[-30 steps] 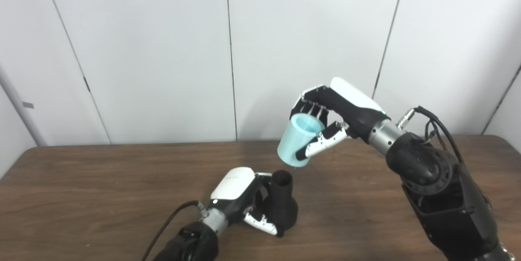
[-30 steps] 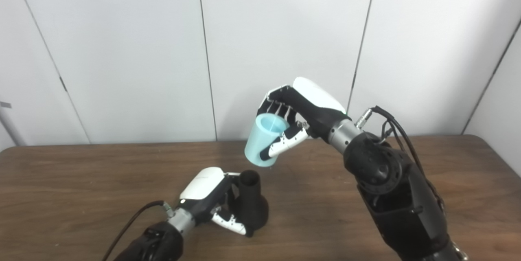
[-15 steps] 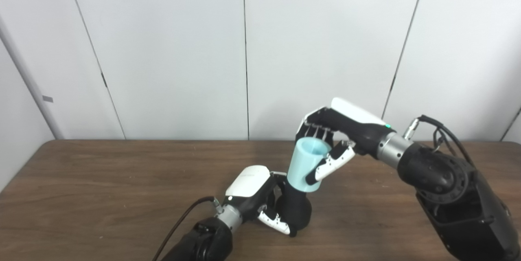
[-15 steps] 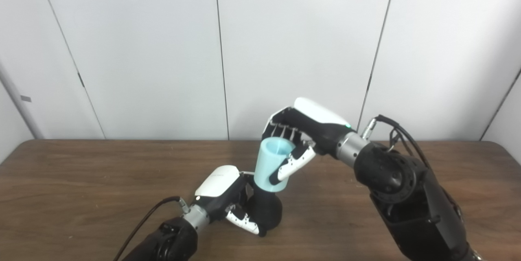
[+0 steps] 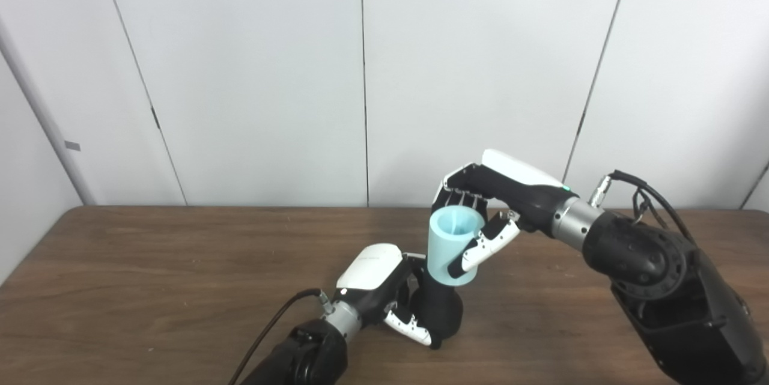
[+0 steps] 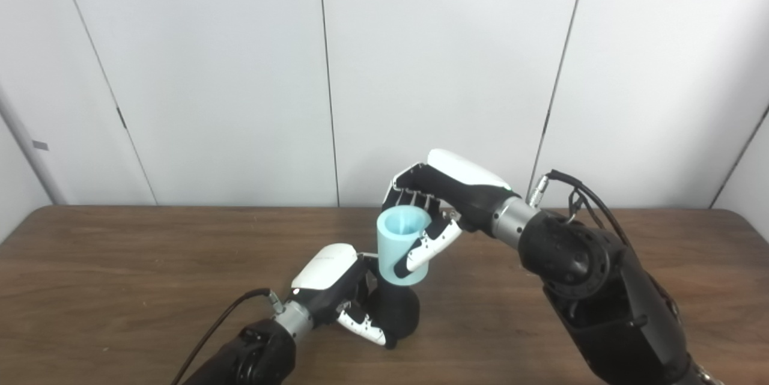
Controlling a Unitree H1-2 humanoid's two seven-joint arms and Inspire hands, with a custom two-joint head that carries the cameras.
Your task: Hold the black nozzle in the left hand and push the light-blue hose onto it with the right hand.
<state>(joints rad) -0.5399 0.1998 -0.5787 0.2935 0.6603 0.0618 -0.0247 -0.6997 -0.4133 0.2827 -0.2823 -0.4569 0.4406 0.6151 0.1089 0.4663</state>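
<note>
Left robot hand (image 5: 384,289) grips the black nozzle (image 5: 438,313) on the desk (image 5: 150,289); right robot hand (image 5: 480,211) clasps the hose (image 5: 450,247), which looks light and stiff; hold mid-wall

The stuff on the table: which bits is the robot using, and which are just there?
Using:
black nozzle, held by left hand
light-blue hose, held by right hand, set over the nozzle's top

Just there:
table
wall panels

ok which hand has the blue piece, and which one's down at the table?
The right hand grips the light-blue hose, raised above the table. The left hand sits low, wrapped around the black nozzle under the hose.
</note>
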